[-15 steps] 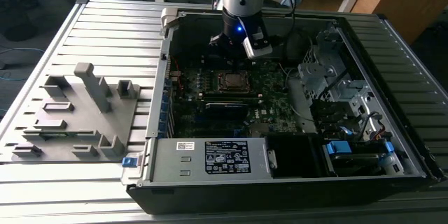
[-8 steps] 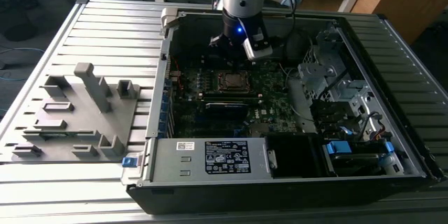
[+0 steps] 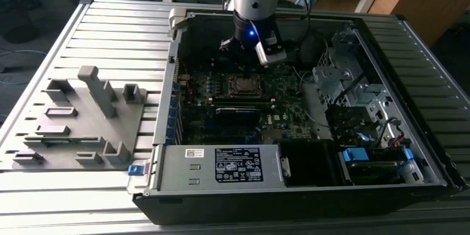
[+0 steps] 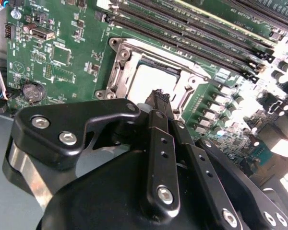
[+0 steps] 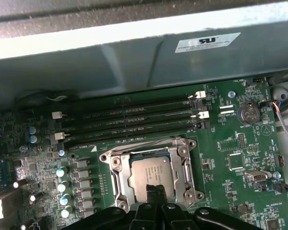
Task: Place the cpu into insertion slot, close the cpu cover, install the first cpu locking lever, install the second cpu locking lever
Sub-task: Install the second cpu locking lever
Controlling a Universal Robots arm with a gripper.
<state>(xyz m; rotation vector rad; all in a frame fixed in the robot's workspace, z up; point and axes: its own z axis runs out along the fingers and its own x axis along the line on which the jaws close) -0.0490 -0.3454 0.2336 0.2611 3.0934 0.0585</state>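
Down inside the open computer case (image 3: pixel 309 152), on the green board (image 5: pixel 240 143), the cpu (image 5: pixel 152 173) already lies flat in the insertion slot (image 5: pixel 116 165); its silver top shows through the window of the cpu cover (image 5: pixel 188 168), which looks to be lying down around the chip, though I cannot tell if it is fully shut; the gripper (image 5: pixel 156 190) hangs right over about the middle of the chip, with its two thin black fingers (image 4: pixel 159 101) pressed together and holding nothing; whether the tips touch the metal I cannot tell; the long black memory slots (image 5: pixel 129 125) run just beside the socket on its far side. What could go wrong, I think: if the closed tips push down too hard, or a bit off to one side, they could scratch the chip or tip it in its seat, and the tiny pins under it might bend; if the tips slide sideways they could catch the frame and lift it; a crooked chip would stop the cover from sitting flat.
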